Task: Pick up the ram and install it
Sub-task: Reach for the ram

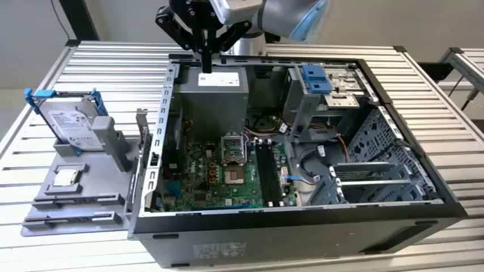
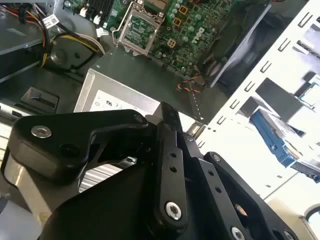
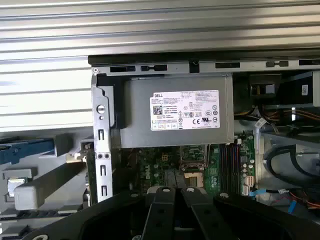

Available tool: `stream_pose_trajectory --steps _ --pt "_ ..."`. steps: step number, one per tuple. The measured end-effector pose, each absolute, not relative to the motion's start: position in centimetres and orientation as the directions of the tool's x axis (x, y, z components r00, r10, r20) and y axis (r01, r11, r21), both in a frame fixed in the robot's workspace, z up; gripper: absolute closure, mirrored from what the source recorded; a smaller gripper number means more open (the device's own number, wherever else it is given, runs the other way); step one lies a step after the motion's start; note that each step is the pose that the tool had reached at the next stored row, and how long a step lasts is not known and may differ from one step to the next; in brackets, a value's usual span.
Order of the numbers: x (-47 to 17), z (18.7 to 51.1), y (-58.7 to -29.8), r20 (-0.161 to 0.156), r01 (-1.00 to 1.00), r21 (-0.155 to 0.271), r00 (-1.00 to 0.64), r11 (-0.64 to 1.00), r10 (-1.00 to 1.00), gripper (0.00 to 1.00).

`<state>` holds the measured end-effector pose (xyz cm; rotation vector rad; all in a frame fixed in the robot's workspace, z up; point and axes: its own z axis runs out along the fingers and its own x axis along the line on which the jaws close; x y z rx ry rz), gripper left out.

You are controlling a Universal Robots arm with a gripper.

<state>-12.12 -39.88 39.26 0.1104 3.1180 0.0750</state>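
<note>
Silver-grey ribbed slats make up the table [image 1: 90, 62], with a pale wall behind it and a second slatted bench [image 1: 465, 59] at three o'clock in the exterior view. An open computer case [image 1: 318, 235] lies on its side in the middle. Beside it at nine o'clock sits a grey tray [image 1: 76, 218]. On the tray stand an upright hard drive [image 1: 72, 122] in a blue frame and, toward the tray's six o'clock end, a small square processor chip [image 1: 67, 177].

The gripper [image 1: 206, 67] hangs at the case's twelve o'clock edge, above the grey power supply [image 1: 215, 96]. Its fingers are pressed together, and nothing can be seen between them.

Where the ram is I cannot tell. Long dark memory slots [image 1: 264, 170] run beside the processor socket [image 1: 234, 158] on the green motherboard [image 1: 200, 181], but whether a stick stands in one is too fine to make out. The arm is cut off at the frame's twelve o'clock edge, and the case's near wall hides the board's closest edge.

The first wrist view looks straight down on the power supply's white label [image 3: 185, 110], with the slots [image 3: 231, 165] beyond it. The second wrist view shows the closed fingers [image 2: 170, 150] side-on, and a bundle of yellow and red wires [image 2: 65, 40] next to the power supply. The tray's contents are plainest in the exterior view.
</note>
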Motion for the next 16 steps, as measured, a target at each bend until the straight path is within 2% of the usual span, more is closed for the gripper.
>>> stream_pose_trajectory --steps 16 --pt "-12.6 39.27 -39.84 -0.019 0.07 0.049 -0.997 0.996 0.071 1.0"
